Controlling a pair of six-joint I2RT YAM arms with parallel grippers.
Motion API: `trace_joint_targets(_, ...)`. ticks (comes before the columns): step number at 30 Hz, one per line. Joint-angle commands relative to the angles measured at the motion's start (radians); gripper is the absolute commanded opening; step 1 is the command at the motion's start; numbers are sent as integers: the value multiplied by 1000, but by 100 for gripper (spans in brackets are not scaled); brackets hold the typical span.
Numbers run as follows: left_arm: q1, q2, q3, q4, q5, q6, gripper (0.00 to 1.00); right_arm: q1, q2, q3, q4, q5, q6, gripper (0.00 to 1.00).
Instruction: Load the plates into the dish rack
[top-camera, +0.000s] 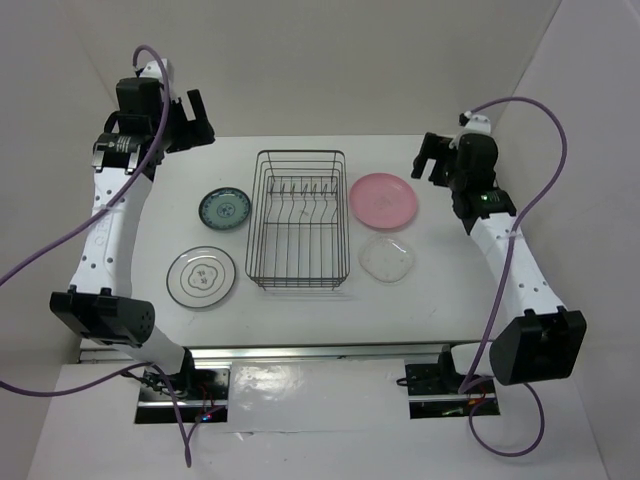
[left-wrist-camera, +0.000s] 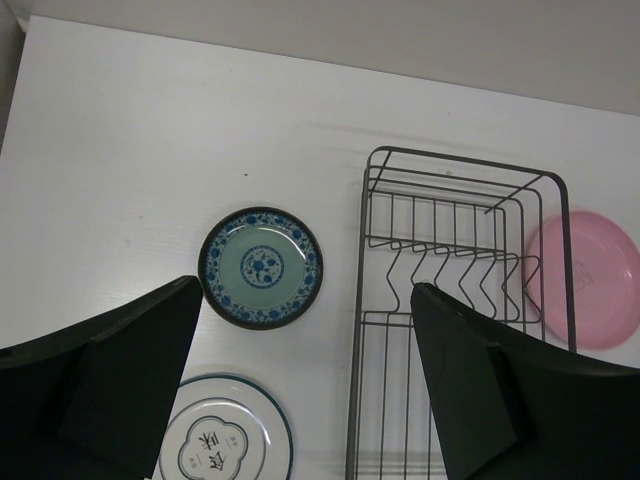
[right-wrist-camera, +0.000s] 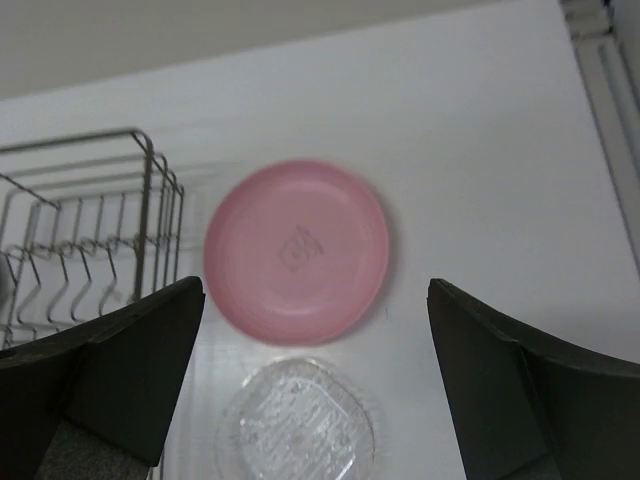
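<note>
The dark wire dish rack (top-camera: 298, 218) stands empty at the table's middle; it also shows in the left wrist view (left-wrist-camera: 455, 300) and the right wrist view (right-wrist-camera: 80, 240). Left of it lie the teal-blue patterned plate (top-camera: 224, 209) (left-wrist-camera: 260, 267) and the white plate with dark ringed rim (top-camera: 201, 277) (left-wrist-camera: 226, 442). Right of it lie the pink plate (top-camera: 383, 198) (right-wrist-camera: 297, 250) (left-wrist-camera: 590, 280) and the small wavy-edged clear plate (top-camera: 387, 258) (right-wrist-camera: 297, 425). My left gripper (top-camera: 192, 118) (left-wrist-camera: 305, 400) is open, held high over the far left. My right gripper (top-camera: 432, 160) (right-wrist-camera: 315, 385) is open, held high over the far right.
The white table (top-camera: 300, 300) is walled in by white panels at the back and sides. Its front edge meets a metal rail (top-camera: 320, 352) where the arm bases are bolted. Purple cables loop from both arms.
</note>
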Motion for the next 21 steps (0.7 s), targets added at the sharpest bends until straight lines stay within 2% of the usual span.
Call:
trace_joint_targets(1, -6, -56, -4, 31, -56, -6, 100, 7, -43, -140, 90, -45, 31, 100)
trace_joint_targets(3, -17, -56, -13, 31, -71, -6, 100, 7, -43, -228, 125, -118, 83, 100)
trace_joint_targets(6, -17, -65, -13, 31, -80, -6, 100, 16, -34, -329, 168, -149, 145, 100)
trace_joint_targets(16, -17, -65, -23, 40, -60, -6, 100, 128, -135, -555, 205, 90, 267, 98)
trace_joint_targets(21, -17, -65, -23, 40, -42, -6, 100, 128, -155, -587, 150, 113, 322, 96)
